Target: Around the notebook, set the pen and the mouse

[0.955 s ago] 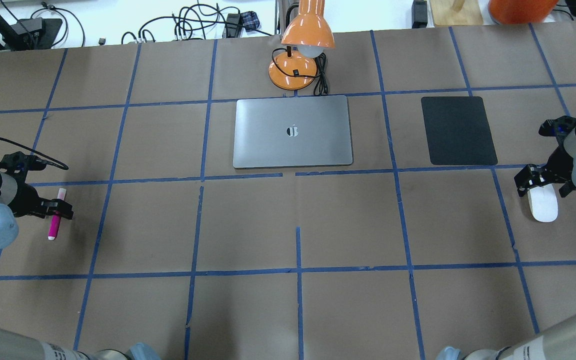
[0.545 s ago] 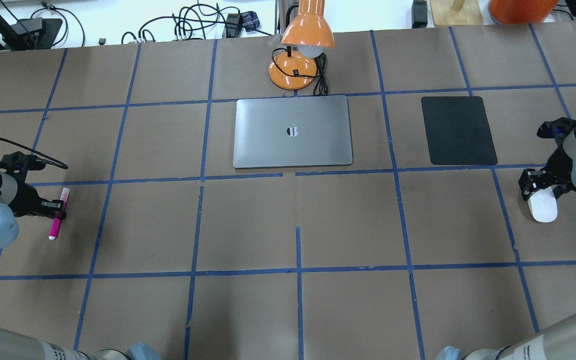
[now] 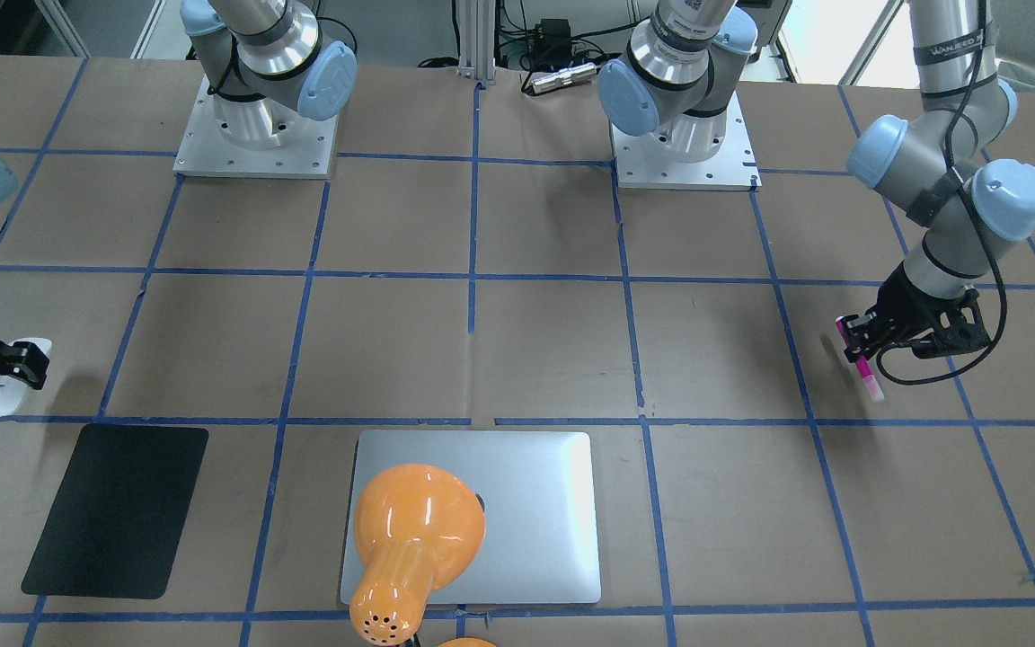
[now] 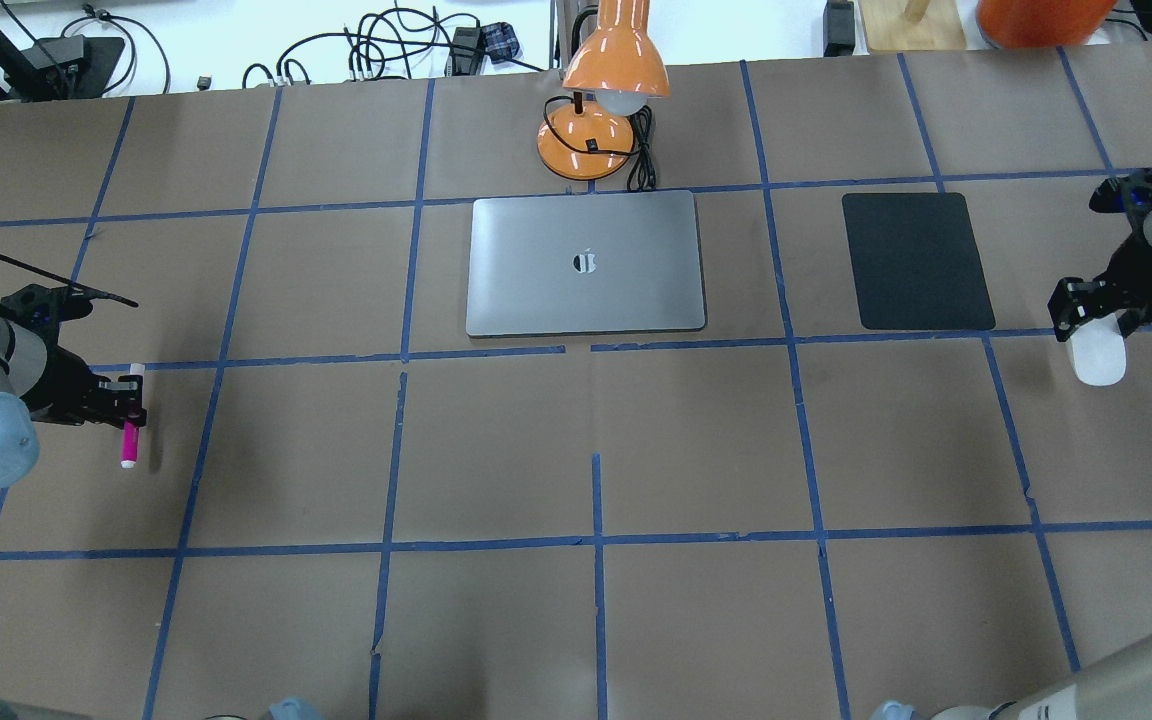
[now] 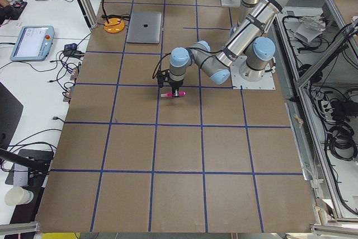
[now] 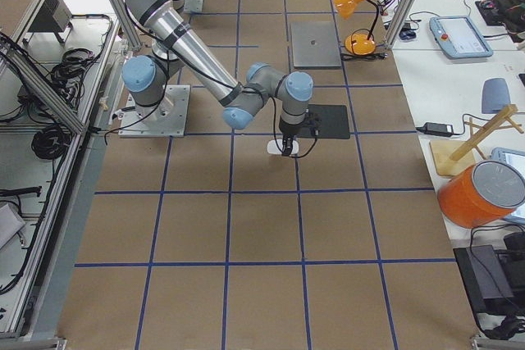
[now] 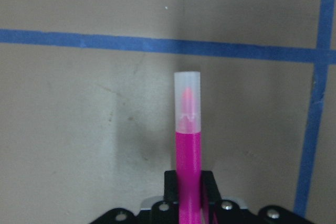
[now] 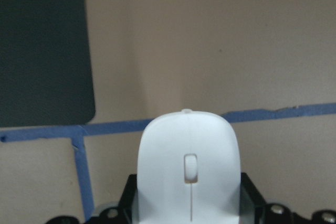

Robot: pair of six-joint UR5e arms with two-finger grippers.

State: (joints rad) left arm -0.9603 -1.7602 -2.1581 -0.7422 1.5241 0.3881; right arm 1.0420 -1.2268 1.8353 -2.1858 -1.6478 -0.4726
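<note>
Blue tape grids the brown-papered table. The notebook lies far-middle, with a lamp behind it and a black mat to its right. Near the left edge the left gripper clamps the pen. Near the right edge the right gripper clamps the mouse. Both are well apart from the notebook.

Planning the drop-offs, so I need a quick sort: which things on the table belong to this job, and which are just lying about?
Job:
pen
mouse
notebook

Lying about:
orange desk lamp, just beyond the notebook
black mat, to the notebook's right, apart from it
</note>
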